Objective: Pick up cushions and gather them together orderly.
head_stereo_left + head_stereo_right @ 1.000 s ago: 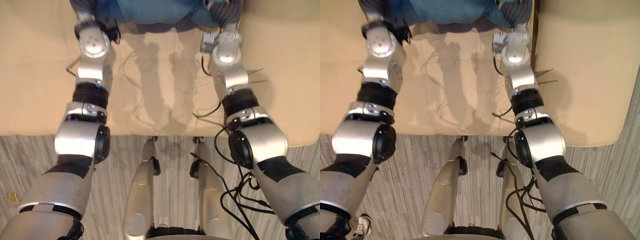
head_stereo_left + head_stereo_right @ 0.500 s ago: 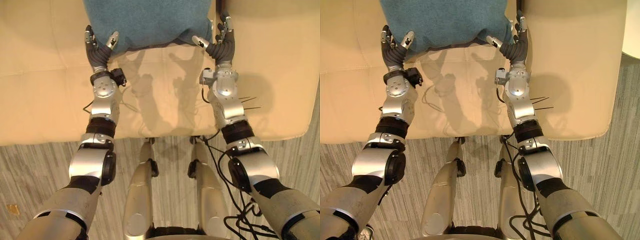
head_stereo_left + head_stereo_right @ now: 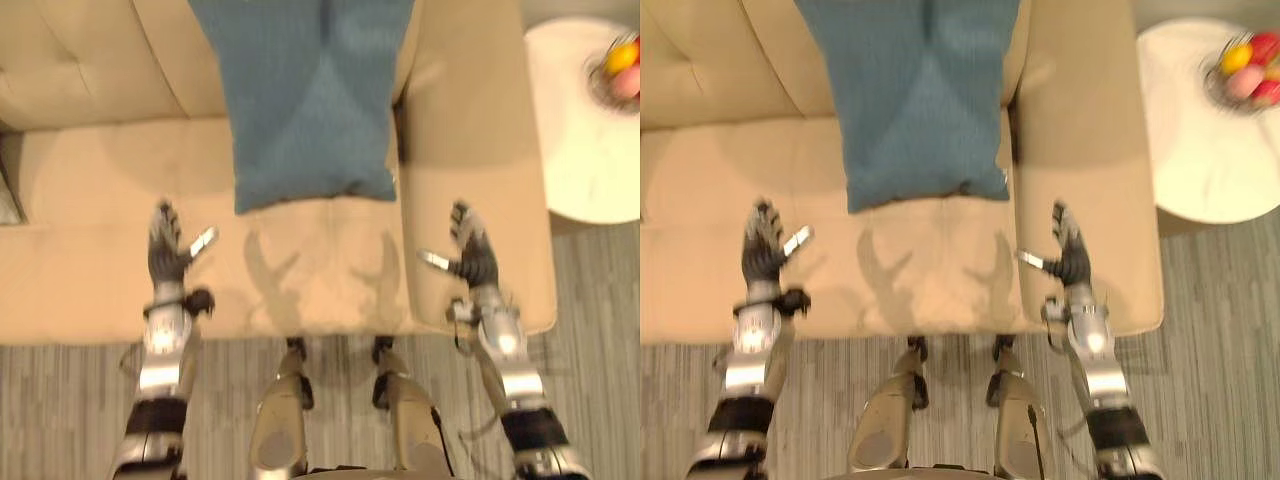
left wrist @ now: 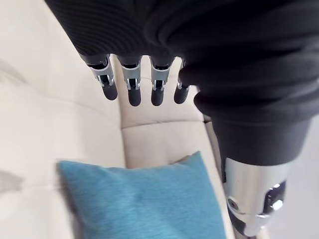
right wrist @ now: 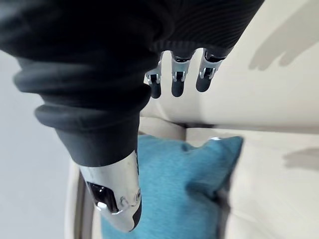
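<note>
Left hand [image 3: 168, 255] and right hand [image 3: 472, 258] are both released: fingers straight, thumbs splayed inward toward each other, nothing held. Wrist views agree, with the fingers [image 4: 130, 89] extended and just cushion and upholstery past them. Both are held palms-inward over the near part of the sofa [image 3: 80, 240], the left one over the middle seat panel, the right one over the armrest right of the seam. Target is the teal cushion [image 3: 305, 110], far of both hands and between them. Its near edge lies on the seat and its far part leans up the backrest, so the long axis runs near–far, roughly on the robot's centreline. Its right edge sits against the seam beside the armrest. Neither hand touches it. The left hand is outboard of the near-left corner and the right hand outboard of the near-right corner. Offsets look about equal. My read: the cushion has been set down and released, and both arms are drawing back from it. Round side table [image 3: 585, 160] with fruit bowl [image 3: 618, 70] stands far right, well clear of the arms' path.
</note>
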Motion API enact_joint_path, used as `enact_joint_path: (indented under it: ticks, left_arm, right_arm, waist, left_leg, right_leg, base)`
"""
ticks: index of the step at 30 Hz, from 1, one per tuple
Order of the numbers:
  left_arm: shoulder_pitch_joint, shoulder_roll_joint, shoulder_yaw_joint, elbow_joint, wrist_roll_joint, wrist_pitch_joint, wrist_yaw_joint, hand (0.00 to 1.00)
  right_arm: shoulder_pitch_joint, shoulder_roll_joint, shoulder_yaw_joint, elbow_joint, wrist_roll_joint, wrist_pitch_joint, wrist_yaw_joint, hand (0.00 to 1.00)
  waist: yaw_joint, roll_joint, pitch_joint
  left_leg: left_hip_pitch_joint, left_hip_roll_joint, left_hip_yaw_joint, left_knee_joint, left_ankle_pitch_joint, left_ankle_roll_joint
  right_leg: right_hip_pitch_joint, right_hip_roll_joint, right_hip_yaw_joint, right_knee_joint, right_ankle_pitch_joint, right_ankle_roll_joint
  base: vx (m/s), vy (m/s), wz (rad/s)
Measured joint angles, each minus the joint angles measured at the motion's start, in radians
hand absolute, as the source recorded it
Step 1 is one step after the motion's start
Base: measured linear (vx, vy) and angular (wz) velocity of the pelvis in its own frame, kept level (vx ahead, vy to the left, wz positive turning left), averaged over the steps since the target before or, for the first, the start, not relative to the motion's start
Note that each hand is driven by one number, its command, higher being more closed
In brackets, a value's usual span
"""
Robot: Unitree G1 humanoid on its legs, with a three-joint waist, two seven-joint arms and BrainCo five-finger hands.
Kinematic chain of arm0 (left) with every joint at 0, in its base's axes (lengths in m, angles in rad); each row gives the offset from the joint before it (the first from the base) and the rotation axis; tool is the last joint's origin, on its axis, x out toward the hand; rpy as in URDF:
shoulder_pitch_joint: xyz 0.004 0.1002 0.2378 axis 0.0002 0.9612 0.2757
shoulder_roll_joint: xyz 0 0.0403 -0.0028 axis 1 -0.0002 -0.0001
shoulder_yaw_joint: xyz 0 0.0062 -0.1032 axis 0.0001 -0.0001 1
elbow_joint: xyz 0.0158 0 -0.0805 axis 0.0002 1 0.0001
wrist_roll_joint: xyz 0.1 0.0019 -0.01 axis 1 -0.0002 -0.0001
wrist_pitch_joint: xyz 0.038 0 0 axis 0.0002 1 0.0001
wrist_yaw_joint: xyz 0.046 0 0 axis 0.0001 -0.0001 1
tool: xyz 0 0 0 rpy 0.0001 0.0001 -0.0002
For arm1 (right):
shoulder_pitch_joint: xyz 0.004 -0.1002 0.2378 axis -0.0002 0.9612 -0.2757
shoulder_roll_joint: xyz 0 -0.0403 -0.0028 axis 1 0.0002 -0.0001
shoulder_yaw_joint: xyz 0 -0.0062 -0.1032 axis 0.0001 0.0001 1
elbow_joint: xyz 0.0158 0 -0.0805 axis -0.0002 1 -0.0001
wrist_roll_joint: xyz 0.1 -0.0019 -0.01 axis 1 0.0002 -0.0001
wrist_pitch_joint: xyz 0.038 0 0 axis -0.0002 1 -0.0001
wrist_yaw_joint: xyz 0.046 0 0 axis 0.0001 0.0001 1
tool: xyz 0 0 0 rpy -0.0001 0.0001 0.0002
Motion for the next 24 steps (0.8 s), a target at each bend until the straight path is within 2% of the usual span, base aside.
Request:
enact_joint_path:
  ticks: [2, 4, 9, 11, 14, 16, 17, 18, 19, 20, 21, 22, 23, 24]
  left_arm:
    - [0.093, -0.012, 0.0, 0.114, 0.066, 0.016, -0.06, 0.0]
    - [0.141, -0.019, -0.008, 0.186, 0.116, 0.031, -0.092, 0.0]
    - [0.206, -0.039, -0.022, 0.325, 0.221, 0.039, -0.162, 0.0]
    - [0.245, -0.057, -0.029, 0.373, 0.255, 0.051, -0.188, 0.0]
    - [0.259, -0.059, -0.054, 0.395, 0.264, 0.052, -0.204, 0.0]
    - [0.257, -0.059, -0.061, 0.398, 0.263, 0.053, -0.209, 0.0]
    - [0.254, -0.059, -0.061, 0.398, 0.261, 0.053, -0.209, 0.0]
    - [0.239, -0.059, -0.064, 0.396, 0.26, 0.054, -0.209, 0.0]
    - [0.234, -0.059, -0.066, 0.393, 0.259, 0.055, -0.209, 0.0]
    - [0.22, -0.058, -0.064, 0.38, 0.257, 0.056, -0.207, 0.0]
    - [0.21, -0.057, -0.064, 0.376, 0.252, 0.059, -0.203, 0.0]
    - [0.211, -0.057, -0.063, 0.374, 0.251, 0.06, -0.203, 0.0]
    - [0.219, -0.055, -0.059, 0.36, 0.252, 0.072, -0.198, 0.0]
    - [0.225, -0.059, -0.059, 0.349, 0.252, 0.074, -0.192, 0.0]
  right_arm:
    - [0.088, 0.006, -0.005, 0.124, -0.076, 0.009, 0.055, 0.0]
    - [0.126, 0.008, -0.007, 0.202, -0.123, 0.009, 0.08, 0.0]
    - [0.183, 0.008, -0.024, 0.387, -0.26, 0.021, 0.109, 0.0]
    - [0.193, 0.007, -0.034, 0.448, -0.295, 0.03, 0.119, 0.0]
    - [0.201, 0.007, -0.042, 0.478, -0.313, 0.033, 0.12, 0.0]
    - [0.199, 0.008, -0.042, 0.49, -0.313, 0.051, 0.119, 0.0]
    - [0.199, 0.008, -0.042, 0.49, -0.313, 0.051, 0.118, 0.0]
    - [0.199, 0.007, -0.042, 0.489, -0.309, 0.052, 0.117, 0.0]
    - [0.197, 0.006, -0.041, 0.49, -0.307, 0.052, 0.117, 0.0]
    - [0.185, 0.012, -0.038, 0.491, -0.301, 0.054, 0.118, 0.0]
    - [0.192, 0.021, -0.033, 0.5, -0.296, 0.058, 0.119, 0.0]
    - [0.195, 0.025, -0.032, 0.508, -0.292, 0.058, 0.119, 0.0]
    - [0.203, 0.03, -0.033, 0.517, -0.275, 0.061, 0.119, 0.0]
    - [0.205, 0.031, -0.033, 0.517, -0.274, 0.062, 0.118, 0.0]
  waist:
    - [-0.012, -0.009, -0.06]
    - [-0.023, -0.013, -0.092]
    - [-0.047, -0.02, -0.168]
    - [-0.049, -0.022, -0.201]
    - [-0.051, -0.022, -0.21]
    - [-0.061, -0.022, -0.21]
    - [-0.064, -0.024, -0.209]
    - [-0.073, -0.026, -0.207]
    - [-0.073, -0.019, -0.206]
    - [-0.081, -0.008, -0.19]
    - [-0.089, -0.012, -0.186]
    - [-0.092, -0.015, -0.187]
    - [-0.099, -0.025, -0.193]
    - [-0.098, -0.034, -0.195]
  left_leg:
    - [0.063, -0.009, 0.0, 0.0, -0.02, 0.005]
    - [0.106, -0.019, 0.003, 0.0, -0.035, 0.01]
    - [0.201, -0.037, 0.023, -0.008, -0.068, 0.01]
    - [0.249, -0.043, 0.058, -0.019, -0.08, 0.006]
    - [0.275, -0.046, 0.091, -0.026, -0.087, 0.01]
    - [0.275, -0.048, 0.105, -0.016, -0.087, 0.012]
    - [0.259, -0.048, 0.106, 0.009, -0.091, 0.021]
    - [0.226, -0.047, 0.114, 0.064, -0.106, 0.046]
    - [0.215, -0.04, 0.113, 0.078, -0.11, 0.055]
    - [0.199, -0.021, 0.114, 0.103, -0.118, 0.061]
    - [0.2, -0.025, 0.091, 0.121, -0.118, 0.061]
    - [0.202, -0.025, 0.078, 0.126, -0.117, 0.061]
    - [0.201, -0.03, 0.045, 0.137, -0.107, 0.052]
    - [0.195, -0.034, 0.031, 0.139, -0.096, 0.05]
  right_leg:
    - [0.063, -0.008, 0.0, -0.004, -0.018, 0.011]
    - [0.104, -0.016, 0.001, -0.008, -0.027, 0.021]
    - [0.199, -0.032, 0.017, -0.04, -0.034, 0.03]
    - [0.218, -0.033, 0.058, -0.046, -0.033, 0.034]
    - [0.221, -0.034, 0.089, -0.049, -0.027, 0.039]
    - [0.201, -0.036, 0.108, -0.01, -0.029, 0.045]
    - [0.175, -0.042, 0.11, 0.035, -0.033, 0.048]
    - [0.125, -0.056, 0.121, 0.106, -0.03, 0.068]
    - [0.123, -0.051, 0.125, 0.109, -0.026, 0.083]
    - [0.094, -0.062, 0.138, 0.239, -0.099, 0.089]
    - [0.033, -0.083, 0.136, 0.594, -0.234, 0.081]
    - [0.036, -0.086, 0.137, 0.682, -0.261, 0.096]
    - [0.083, -0.084, 0.136, 0.808, -0.302, 0.128]
    - [0.119, -0.085, 0.134, 0.804, -0.313, 0.141]
  base:
    - [0.15, 0.021, 0.02]
    - [0.11, 0.036, -0.04]
    - [0.08, 0.039, -0.12]
    - [0.05, 0.024, -0.44]
    - [0.0, 0.019, -0.36]
    - [-0.02, 0.012, -0.23]
    - [-0.05, 0.043, -0.21]
    - [-0.08, 0.041, -0.11]
    - [-0.12, 0.009, 0.0]
    - [-0.13, -0.05, 0.32]
    - [-0.12, -0.078, 0.46]
    - [-0.1, -0.111, 0.77]
    - [-0.08, -0.11, 0.69]
    - [-0.13, -0.16, 0.68]
